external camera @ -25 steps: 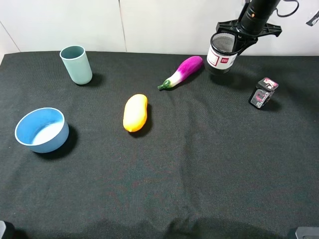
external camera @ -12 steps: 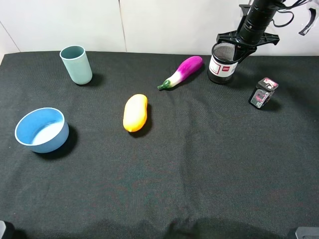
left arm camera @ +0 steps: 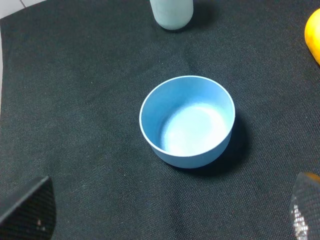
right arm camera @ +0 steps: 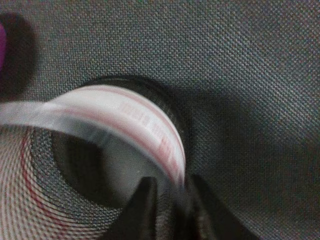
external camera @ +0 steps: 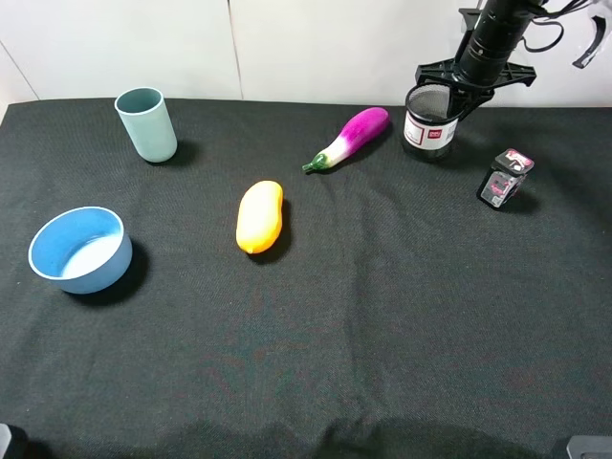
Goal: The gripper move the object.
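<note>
The black wire-mesh pen cup with its white band and small red mark stands upright on the black cloth at the back right, next to the eggplant's purple end. My right gripper comes down from above onto the cup's right rim. In the right wrist view the gripper has its two dark fingers closed on the rim wall of the cup, one inside and one outside. My left gripper is open and empty, held high, facing the blue bowl from a distance.
A teal cup stands at the back left and a blue bowl at the left. A yellow fruit lies mid-table, a purple eggplant behind it. A small black-and-pink box sits right of the pen cup.
The pen cup was held raised and tilted; the right gripper has lowered it to stand on the cloth. The left arm has not moved.
</note>
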`<action>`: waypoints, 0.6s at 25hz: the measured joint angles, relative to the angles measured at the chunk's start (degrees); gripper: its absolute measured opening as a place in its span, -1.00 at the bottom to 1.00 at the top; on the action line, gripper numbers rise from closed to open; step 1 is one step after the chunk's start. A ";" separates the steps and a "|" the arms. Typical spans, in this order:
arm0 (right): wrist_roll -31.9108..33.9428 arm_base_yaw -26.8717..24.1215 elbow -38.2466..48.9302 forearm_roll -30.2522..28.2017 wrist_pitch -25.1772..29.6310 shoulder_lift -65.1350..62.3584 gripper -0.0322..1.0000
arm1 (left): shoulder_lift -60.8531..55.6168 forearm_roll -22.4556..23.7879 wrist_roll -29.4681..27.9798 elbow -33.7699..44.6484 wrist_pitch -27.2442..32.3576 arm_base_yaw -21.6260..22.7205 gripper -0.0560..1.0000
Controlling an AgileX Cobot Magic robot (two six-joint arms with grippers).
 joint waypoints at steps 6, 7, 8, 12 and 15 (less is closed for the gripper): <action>-1.12 0.00 -0.17 0.00 0.05 0.00 -0.13 | 0.00 0.00 0.00 0.00 0.00 0.00 0.98; -1.59 0.00 -0.17 -0.06 0.05 0.00 0.00 | 0.00 0.00 0.00 0.00 0.00 0.00 0.98; -2.15 0.00 -0.17 -0.20 0.09 0.00 0.14 | 0.00 0.00 0.00 0.00 0.00 0.00 0.98; -4.07 0.00 -0.17 -0.25 0.17 0.00 0.37 | 0.00 0.00 0.00 0.00 0.00 0.00 0.98; -4.45 0.00 -0.26 -0.26 0.24 0.00 0.40 | 0.00 0.00 0.00 0.00 0.00 0.00 0.98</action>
